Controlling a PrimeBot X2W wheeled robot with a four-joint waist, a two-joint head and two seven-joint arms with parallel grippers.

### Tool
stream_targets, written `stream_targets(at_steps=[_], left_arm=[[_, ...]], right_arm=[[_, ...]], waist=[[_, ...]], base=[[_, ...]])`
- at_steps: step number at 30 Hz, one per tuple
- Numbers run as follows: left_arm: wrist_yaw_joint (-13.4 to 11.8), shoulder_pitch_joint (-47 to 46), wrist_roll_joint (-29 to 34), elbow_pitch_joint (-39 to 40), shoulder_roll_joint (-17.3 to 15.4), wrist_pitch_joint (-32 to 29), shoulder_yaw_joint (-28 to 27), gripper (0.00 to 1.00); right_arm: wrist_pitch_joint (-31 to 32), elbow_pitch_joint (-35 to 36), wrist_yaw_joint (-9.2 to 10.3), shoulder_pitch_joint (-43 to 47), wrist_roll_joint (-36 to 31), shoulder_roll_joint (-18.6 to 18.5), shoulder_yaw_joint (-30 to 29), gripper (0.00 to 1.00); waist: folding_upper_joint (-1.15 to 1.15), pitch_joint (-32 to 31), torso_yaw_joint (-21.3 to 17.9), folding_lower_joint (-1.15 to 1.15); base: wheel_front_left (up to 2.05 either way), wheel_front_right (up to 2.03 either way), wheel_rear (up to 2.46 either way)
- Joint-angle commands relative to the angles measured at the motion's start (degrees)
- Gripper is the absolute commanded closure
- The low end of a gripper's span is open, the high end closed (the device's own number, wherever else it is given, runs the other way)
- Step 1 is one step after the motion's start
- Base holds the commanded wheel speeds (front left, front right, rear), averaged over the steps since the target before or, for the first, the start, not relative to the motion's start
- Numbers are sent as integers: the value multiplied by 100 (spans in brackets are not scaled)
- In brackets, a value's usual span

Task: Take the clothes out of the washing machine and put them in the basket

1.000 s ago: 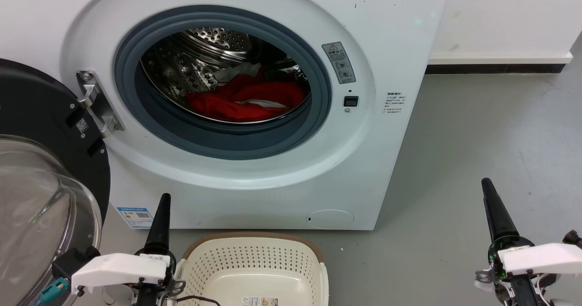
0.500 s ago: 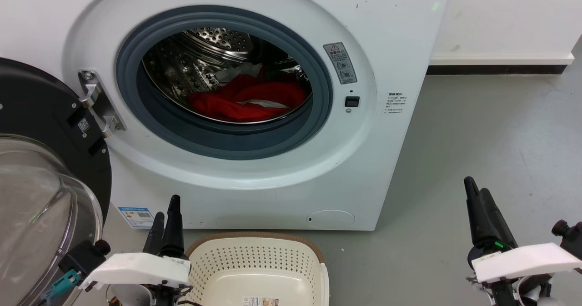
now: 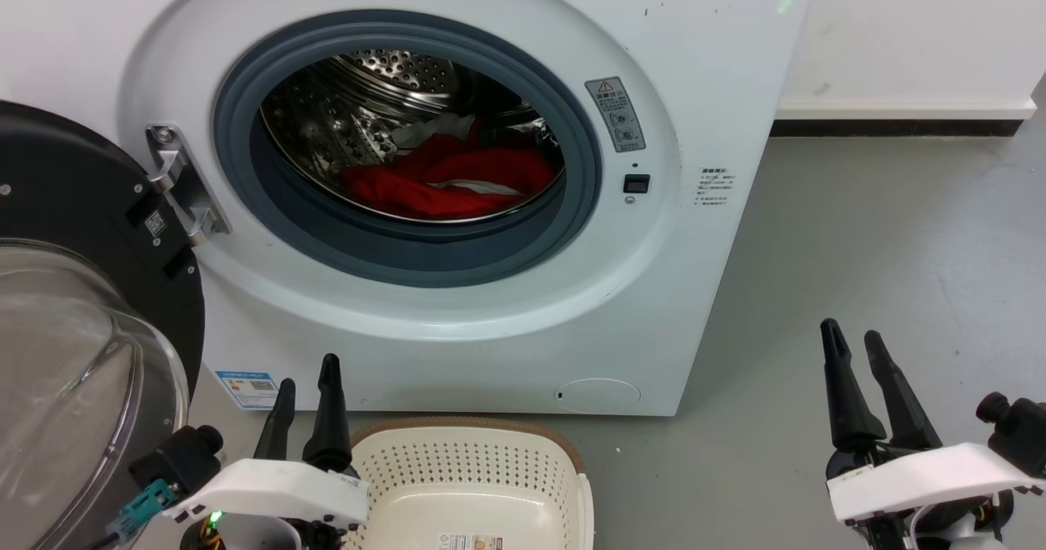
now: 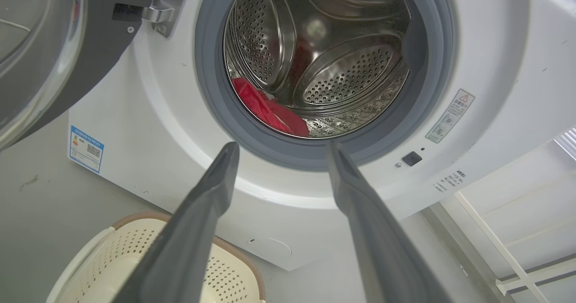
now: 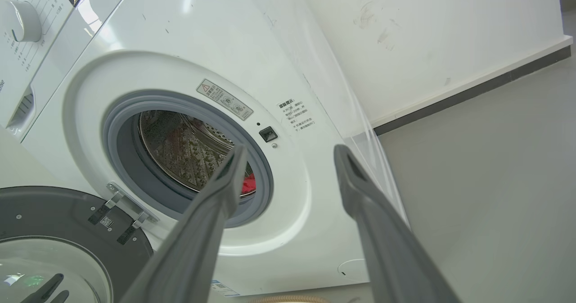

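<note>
**Red laundry load: in drum, not yet lifted**

**Location.** The clothes (image 3: 445, 182) lie in a low heap on the bottom of the steel drum (image 3: 384, 76) of the washing machine (image 3: 654, 305), behind the grey gasket (image 3: 409, 252). They are red cloth, with a white panel at the top and a pale strip across the middle. The door (image 3: 73, 198) stands swung wide to the robot's left. The basket (image 3: 466, 426) sits on the floor (image 3: 858, 231) just before the machine's foot, below the porthole. The part of it in view holds nothing.

**Pincers.**
- **left pincer** (image 3: 307, 374): fingers spread with nothing between them. It is low beside the basket's left rim and points up toward the porthole.
- **right pincer** (image 3: 852, 331): likewise spread and bare, over the floor to the right of the machine.

**Handling (judged).** Soft, light and limp, with no fragile parts. The cloth will probably drape and trail when lifted, and a hanging end could catch on the gasket lip. Folds slide over one another, so a shallow nip may bring up one layer only.

**Where to take hold.** The raised ridge of bunched red cloth at the heap's near edge looks best. It is thick enough to fill the fingers and lies nearest the opening. Avoid flat parts lying against the perforated steel.

**Task standing.** No garment is in the basket; the reach into the drum is the step in hand.
</note>
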State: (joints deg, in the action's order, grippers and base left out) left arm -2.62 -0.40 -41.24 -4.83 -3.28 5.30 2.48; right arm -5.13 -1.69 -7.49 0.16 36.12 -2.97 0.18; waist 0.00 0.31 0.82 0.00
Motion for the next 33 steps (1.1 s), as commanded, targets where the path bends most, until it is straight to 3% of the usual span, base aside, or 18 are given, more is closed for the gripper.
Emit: stream_targets(at_steps=[1,33], left_arm=[[-53,-12,194,123,-53,62,47,0],[-285,218,2139,394,-82,547,379,0]], right_arm=[[-72,136,0,11,-198,7,22,0],[-560,564,0,326,-2076,12,156,0]], waist=[[0,0,1,0],[0,27,72,0]], base=[[0,0,0],[0,0,0]])
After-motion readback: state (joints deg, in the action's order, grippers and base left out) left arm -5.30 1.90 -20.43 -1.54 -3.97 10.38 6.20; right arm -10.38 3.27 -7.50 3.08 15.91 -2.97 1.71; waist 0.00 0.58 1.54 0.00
